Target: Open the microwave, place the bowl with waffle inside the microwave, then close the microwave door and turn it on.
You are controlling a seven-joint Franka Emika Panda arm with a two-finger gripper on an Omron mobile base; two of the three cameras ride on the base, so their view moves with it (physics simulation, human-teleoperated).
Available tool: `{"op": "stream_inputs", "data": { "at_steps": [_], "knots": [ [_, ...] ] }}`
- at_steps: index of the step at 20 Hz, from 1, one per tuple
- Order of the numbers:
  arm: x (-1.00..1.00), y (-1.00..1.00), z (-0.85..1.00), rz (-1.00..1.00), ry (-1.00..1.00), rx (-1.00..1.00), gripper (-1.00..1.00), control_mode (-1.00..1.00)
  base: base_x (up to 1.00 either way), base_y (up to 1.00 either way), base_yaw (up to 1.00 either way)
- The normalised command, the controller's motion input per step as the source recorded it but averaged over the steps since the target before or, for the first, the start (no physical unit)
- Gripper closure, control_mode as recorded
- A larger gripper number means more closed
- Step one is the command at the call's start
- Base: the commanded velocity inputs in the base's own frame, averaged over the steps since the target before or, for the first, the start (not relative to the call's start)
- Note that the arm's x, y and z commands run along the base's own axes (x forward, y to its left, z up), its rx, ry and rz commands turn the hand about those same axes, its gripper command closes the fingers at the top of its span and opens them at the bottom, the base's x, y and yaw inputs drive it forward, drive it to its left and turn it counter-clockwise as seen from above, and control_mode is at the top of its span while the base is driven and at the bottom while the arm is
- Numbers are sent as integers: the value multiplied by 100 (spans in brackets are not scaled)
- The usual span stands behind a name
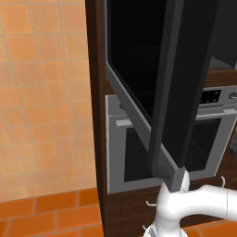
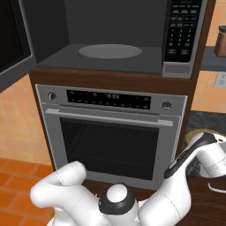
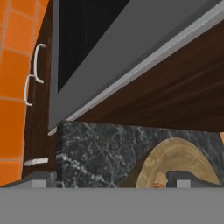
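The microwave (image 2: 110, 48) stands open, its grey cavity and round turntable (image 2: 110, 51) bare. The microwave door (image 1: 134, 55), black glass in a grey frame, is swung far out to the left and also appears at the edge of the right base view, door (image 2: 13, 39). On a dark marble counter to the right sits the tan bowl (image 3: 179, 159); its rim (image 2: 207, 132) peeks from behind my arm. From this angle I cannot make out the waffle. My gripper (image 3: 114, 179) hovers just short of the bowl, open, with nothing between its fingertips (image 3: 41, 177).
A silver oven (image 2: 110, 132) with a bar handle sits under the microwave. The microwave's keypad (image 2: 182, 31) is on its right. The marble counter (image 3: 100, 148) ends at a dark wood cabinet with white handles (image 3: 38, 63). A brown jar (image 2: 220, 42) stands on a shelf at the far right.
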Motion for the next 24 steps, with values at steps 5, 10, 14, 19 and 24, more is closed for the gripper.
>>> {"op": "stream_inputs", "data": {
  "at_steps": [5, 10, 14, 19, 24],
  "knots": [
    [26, -10, -21, 0, 0, 0, -100, -100, 0, 0, 0],
    [21, -17, -17, 0, 0, 0, -100, -100, 0, 0, 0],
    [26, -19, -17, 1, 0, 0, -100, -100, 0, 0, 0],
    [29, -22, -17, 1, 0, 0, -100, -100, 0, 0, 0],
    [31, -28, -16, 2, 0, 1, -100, -100, 0, 0, 0]
  ]
}}
